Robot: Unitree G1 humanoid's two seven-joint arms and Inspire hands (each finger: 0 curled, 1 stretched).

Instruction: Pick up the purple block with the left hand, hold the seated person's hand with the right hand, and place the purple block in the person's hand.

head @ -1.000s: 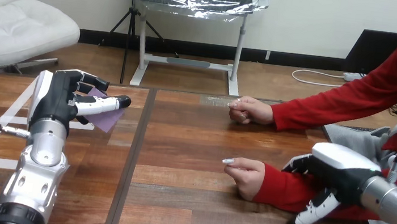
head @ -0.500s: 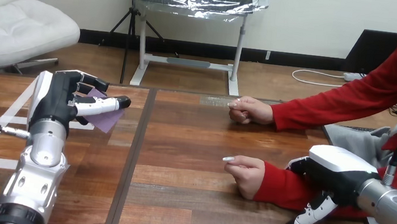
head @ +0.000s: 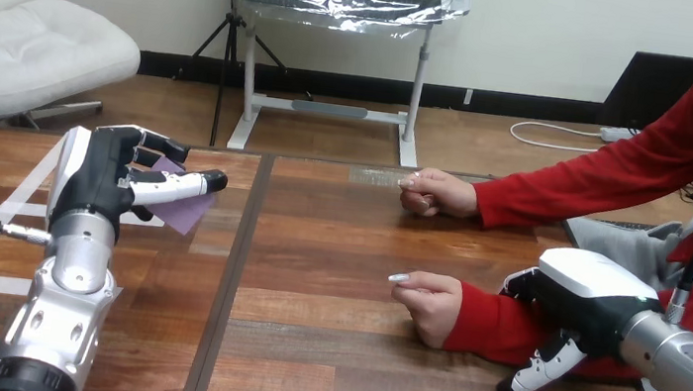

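Head view: the purple block [head: 185, 214] sits in the left hand [head: 105, 181] at the left side of the wooden table [head: 323, 352], pinched between the thumb lying across its front and the curled fingers behind it. It is a flat, dull-purple piece, tilted so that one corner points down toward the tabletop. The right hand [head: 580, 289] is closing, fingers spread around the red sleeve, just behind the person's nearer hand [head: 431, 306]; whether it touches the sleeve I cannot tell.
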